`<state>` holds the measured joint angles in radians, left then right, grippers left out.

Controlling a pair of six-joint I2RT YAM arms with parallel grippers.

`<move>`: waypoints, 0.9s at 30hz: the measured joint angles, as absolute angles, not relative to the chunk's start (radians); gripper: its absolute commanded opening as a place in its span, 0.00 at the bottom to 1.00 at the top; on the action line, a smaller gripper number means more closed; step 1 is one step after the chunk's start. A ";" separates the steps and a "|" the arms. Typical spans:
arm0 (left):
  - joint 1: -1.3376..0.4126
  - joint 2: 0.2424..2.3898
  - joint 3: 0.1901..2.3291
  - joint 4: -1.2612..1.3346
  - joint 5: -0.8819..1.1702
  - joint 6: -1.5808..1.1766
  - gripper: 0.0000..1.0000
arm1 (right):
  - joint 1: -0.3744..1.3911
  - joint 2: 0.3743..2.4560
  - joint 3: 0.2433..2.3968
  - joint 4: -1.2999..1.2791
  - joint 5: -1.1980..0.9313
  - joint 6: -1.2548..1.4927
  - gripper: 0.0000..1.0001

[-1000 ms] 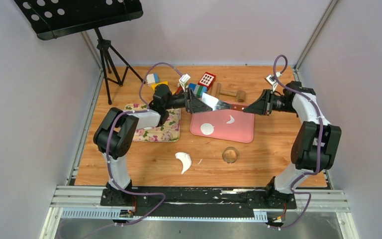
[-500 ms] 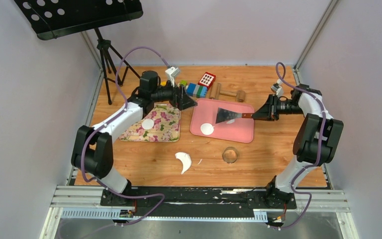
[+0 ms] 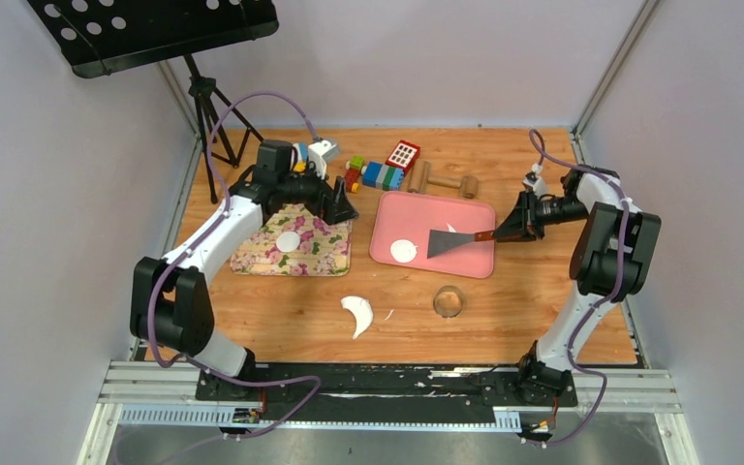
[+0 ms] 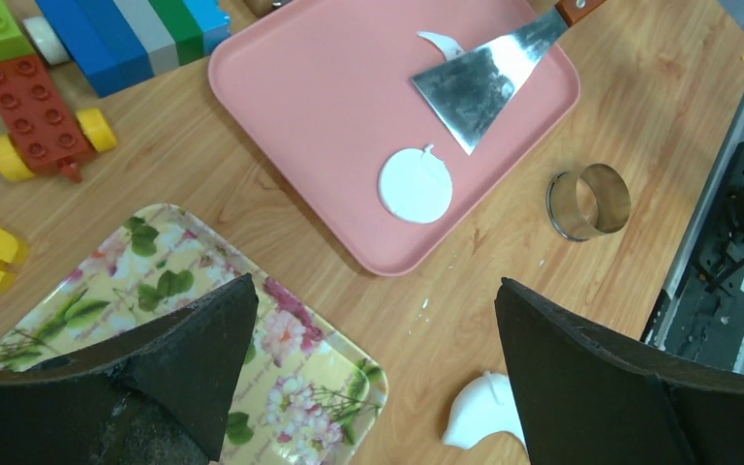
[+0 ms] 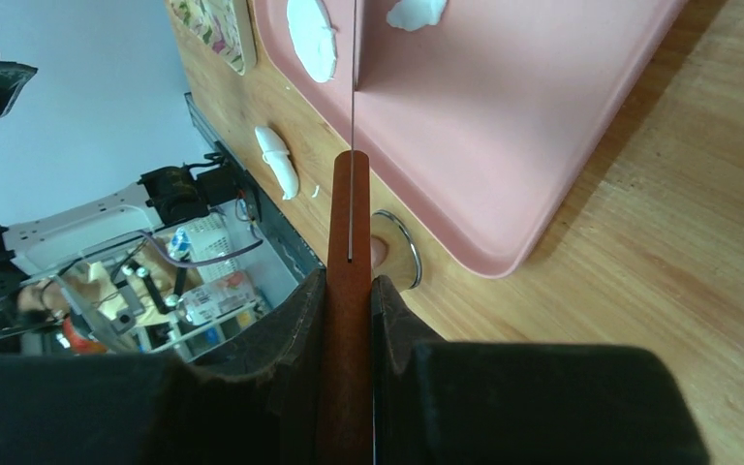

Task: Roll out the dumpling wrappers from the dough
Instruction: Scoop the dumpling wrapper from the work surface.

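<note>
One dumpling wrapper (image 3: pixel 404 251) (image 4: pixel 415 184) (image 5: pixel 311 39) lies on the pink tray (image 3: pixel 465 263). A second round disc (image 3: pixel 290 240) rests on the floral tray (image 3: pixel 329 254). A crescent of dough (image 3: pixel 357 313) (image 4: pixel 484 412) (image 5: pixel 278 160) sits on the table, and a small scrap (image 3: pixel 450 229) (image 4: pixel 441 44) lies on the pink tray. My right gripper (image 3: pixel 511 225) (image 5: pixel 349 281) is shut on the brown handle of a spatula. Its metal blade (image 3: pixel 449 240) (image 4: pixel 475 82) is over the pink tray, pointing at the wrapper. My left gripper (image 3: pixel 342 206) (image 4: pixel 375 286) is open and holds nothing, above the floral tray's right edge.
A metal ring (image 3: pixel 449 302) (image 4: pixel 589 201) stands on the table in front of the pink tray. Toy bricks (image 3: pixel 380 174), a red toy (image 3: pixel 403 155) and a wooden rolling pin (image 3: pixel 443 181) lie along the back. A music stand's tripod (image 3: pixel 208 107) stands at the back left.
My left arm swung left, away from the spatula blade, to the floral tray, uncovering the disc there. My right gripper drew back right and lowered the spatula over the pink tray.
</note>
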<state>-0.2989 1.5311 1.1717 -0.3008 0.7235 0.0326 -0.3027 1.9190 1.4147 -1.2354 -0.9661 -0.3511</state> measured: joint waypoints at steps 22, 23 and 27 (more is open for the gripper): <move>-0.293 1.472 1.131 -0.302 0.704 0.050 1.00 | -0.236 2.138 1.490 -1.346 -1.048 -0.426 0.00; -0.293 1.471 1.130 -0.300 0.704 0.049 1.00 | -0.233 2.140 1.490 -1.346 -1.050 -0.427 0.00; -0.293 1.464 1.130 -0.292 0.704 0.047 1.00 | -0.228 2.141 1.491 -1.347 -1.050 -0.439 0.00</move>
<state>-0.2928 1.4643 1.1301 -0.2920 0.7036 0.0475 -0.2276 2.1410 1.4906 -1.3468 -1.0500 -0.4389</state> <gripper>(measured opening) 1.000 0.181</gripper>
